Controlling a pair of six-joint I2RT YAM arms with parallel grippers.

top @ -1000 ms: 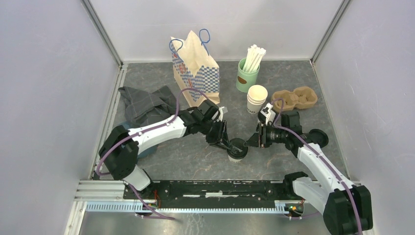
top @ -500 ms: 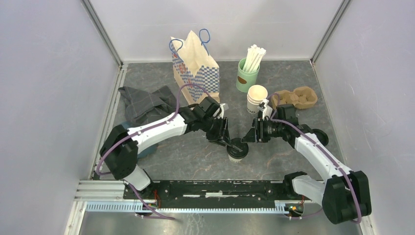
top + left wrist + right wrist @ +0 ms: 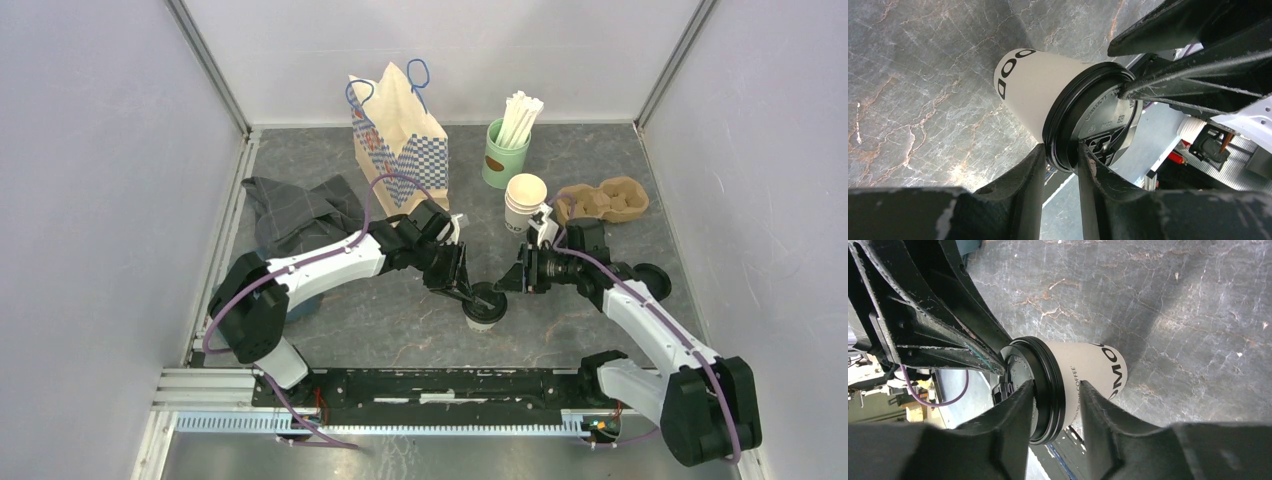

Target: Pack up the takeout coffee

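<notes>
At the middle of the table (image 3: 400,320), one white paper cup (image 3: 482,320) stood upright with its black lid (image 3: 488,298) on. Left gripper (image 3: 1062,159) was narrowed, pinching the lid's rim. Right gripper (image 3: 1055,387) straddled the rim opposite, jaws partway closed; couldn't tell whether it gripped. Spare cup stack (image 3: 525,203) stood behind, well apart.

In the top view's centre, the cup (image 3: 481,320) showed only a white sliver beneath its lid (image 3: 489,297), whose edges the left hand (image 3: 470,293) and right hand (image 3: 505,286) covered. Lid lettering was too small to read. At left, a blue thing (image 3: 303,303) lay mostly hidden under the left arm (image 3: 320,268).
</notes>
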